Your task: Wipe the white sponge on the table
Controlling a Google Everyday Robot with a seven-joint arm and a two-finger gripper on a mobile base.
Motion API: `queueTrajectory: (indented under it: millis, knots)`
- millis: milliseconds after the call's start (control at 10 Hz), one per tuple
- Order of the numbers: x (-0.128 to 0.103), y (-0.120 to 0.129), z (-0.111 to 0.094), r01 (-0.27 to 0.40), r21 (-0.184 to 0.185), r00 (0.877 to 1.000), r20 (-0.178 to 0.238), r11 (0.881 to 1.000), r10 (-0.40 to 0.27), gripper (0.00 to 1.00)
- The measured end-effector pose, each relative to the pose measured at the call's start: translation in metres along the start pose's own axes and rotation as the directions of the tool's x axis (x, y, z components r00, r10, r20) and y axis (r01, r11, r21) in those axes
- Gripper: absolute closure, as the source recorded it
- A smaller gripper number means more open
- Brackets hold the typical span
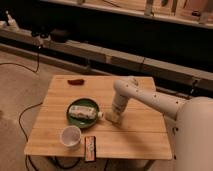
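Observation:
The light-wood table (135, 127) fills the middle of the camera view. My white arm reaches in from the right and bends down to the tabletop. My gripper (114, 115) points down at the table's centre, just right of the green plate (71, 118). A small off-white pad, the white sponge (109, 119), shows at the gripper's tip against the wood, mostly covered by it.
A white oblong packet (83, 111) lies on the green plate. A white cup (70, 136) and a small dark rectangular item (90, 148) sit near the front edge. A dark red object (76, 81) lies at the back left. A long dark shelf unit (115, 50) runs behind; cables trail on the floor at left.

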Motion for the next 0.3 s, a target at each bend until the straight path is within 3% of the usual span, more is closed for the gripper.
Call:
queueTrajectory:
  millis: [300]
  knots:
    - [-0.039, -0.038, 0.003, -0.017, 0.014, 1.000, 0.009, 1.000, 0.017, 1.00]
